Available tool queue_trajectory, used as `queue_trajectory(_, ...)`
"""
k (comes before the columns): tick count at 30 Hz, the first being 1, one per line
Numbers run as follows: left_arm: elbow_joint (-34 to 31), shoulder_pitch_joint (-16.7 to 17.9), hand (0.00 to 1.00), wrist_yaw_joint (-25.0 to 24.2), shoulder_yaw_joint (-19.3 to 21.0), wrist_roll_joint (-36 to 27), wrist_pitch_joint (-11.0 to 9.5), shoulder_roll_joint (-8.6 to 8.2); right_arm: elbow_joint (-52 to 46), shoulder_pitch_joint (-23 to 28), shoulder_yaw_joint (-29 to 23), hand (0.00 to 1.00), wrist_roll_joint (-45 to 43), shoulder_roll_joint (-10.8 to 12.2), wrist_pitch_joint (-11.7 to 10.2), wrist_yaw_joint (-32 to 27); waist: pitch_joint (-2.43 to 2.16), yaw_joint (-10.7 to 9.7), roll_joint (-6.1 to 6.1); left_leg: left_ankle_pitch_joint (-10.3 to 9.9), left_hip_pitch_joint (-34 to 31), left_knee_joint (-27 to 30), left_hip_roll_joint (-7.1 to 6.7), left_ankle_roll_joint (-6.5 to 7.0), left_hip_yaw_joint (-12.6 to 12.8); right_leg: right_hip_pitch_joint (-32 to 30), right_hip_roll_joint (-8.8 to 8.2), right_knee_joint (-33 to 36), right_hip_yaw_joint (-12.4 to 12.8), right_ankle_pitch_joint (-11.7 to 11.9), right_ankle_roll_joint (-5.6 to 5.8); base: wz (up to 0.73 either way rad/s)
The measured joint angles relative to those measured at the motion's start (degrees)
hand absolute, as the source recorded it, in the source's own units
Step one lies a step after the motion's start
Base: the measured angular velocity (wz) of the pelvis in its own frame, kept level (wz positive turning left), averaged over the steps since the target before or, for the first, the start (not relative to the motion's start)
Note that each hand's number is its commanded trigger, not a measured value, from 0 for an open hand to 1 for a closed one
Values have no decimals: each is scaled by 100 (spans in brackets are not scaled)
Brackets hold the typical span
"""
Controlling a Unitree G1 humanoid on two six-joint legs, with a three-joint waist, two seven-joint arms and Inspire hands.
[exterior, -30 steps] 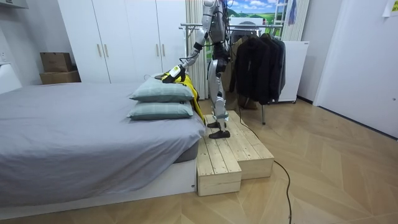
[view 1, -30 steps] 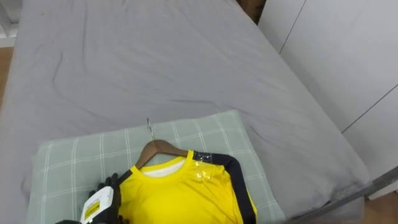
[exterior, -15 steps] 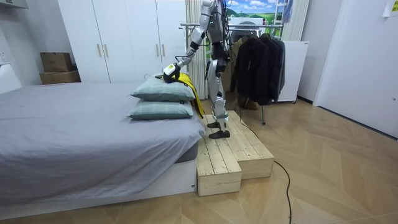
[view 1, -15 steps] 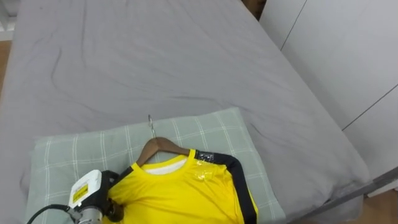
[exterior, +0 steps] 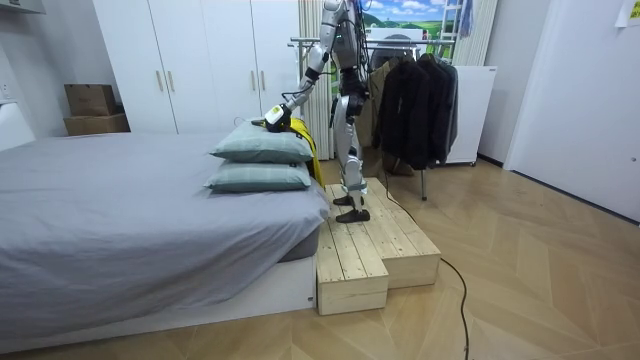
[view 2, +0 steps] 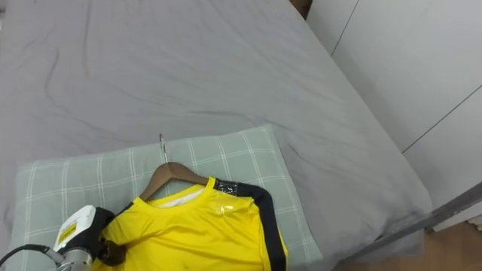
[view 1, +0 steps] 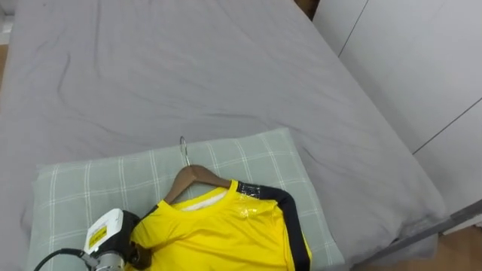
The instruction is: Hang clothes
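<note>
**Bedside pick-up: the reach has settled, the lift has not begun**

Wide and bare, the grey bed (view 1: 226, 68) stretches away beyond the left robot hand (view 1: 113, 239), which sits low at the near edge with its back turned up. Under it and to its right lies a pale green checked pillow (view 1: 248, 162). Touching the hand on its right, the yellow shirt with black sleeve trim (view 1: 218, 237) lies flat on that pillow. It is threaded on a brown wooden hanger (view 1: 197, 177), whose thin metal hook (view 1: 182, 150) points away from the hand. The hand rests at the shirt's shoulder edge. Its underside is hidden, so it cannot be told whether it pinches cloth or the hanger's end.

Compared with a second ago, the hand has stayed nearly in place at the shoulder but rolled over. Over the last half second it has scarcely moved. Shirt and hanger have not shifted on the pillow, so the reach looks finished and the garment is not yet raised.

In the room view the robot stands on a low wooden platform (exterior: 375, 250) beside the bed, arm stretched to the top pillow. A clothes rail of dark garments (exterior: 415, 95) stands behind it, well apart from the hand, so hanging would probably call for a turn.
</note>
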Motion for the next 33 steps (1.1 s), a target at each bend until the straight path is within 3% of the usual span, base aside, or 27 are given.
queue_trajectory(7,-1,7,100,-57,2,9,0,-14,-106,7,0,0,-8,-46,-1,3,-16,12,88,0,18,4,6,0,3,10,-4,12,-4,4,-6,0)
queue_trajectory(12,-7,197,100,-23,8,4,-35,-85,-116,64,0,0,-10,-85,-62,-59,-70,9,207,0,124,24,11,0,60,108,-23,12,10,6,-6,-4)
queue_trajectory(16,-8,228,100,7,-5,-15,-77,-112,-115,117,0,0,22,-87,-124,-73,-61,1,232,0,144,23,14,-1,65,142,-19,13,-19,10,-9,4)
queue_trajectory(21,-34,244,100,35,-29,-118,-115,-198,-86,122,-3,0,66,-96,-181,-151,-63,-10,369,-1,223,-119,5,1,66,183,-1,9,-61,18,-6,6)
queue_trajectory(26,-348,278,100,52,-111,-116,-152,-223,-8,110,4,0,76,-118,-185,-174,-71,8,439,17,367,-150,-44,13,65,327,-9,-32,-58,14,-1,0)
queue_trajectory(33,-1055,562,100,214,-117,-105,-428,-226,62,123,-16,0,57,-110,-355,-170,-76,41,462,17,421,-135,-52,14,29,428,-53,-102,-116,16,1,2)
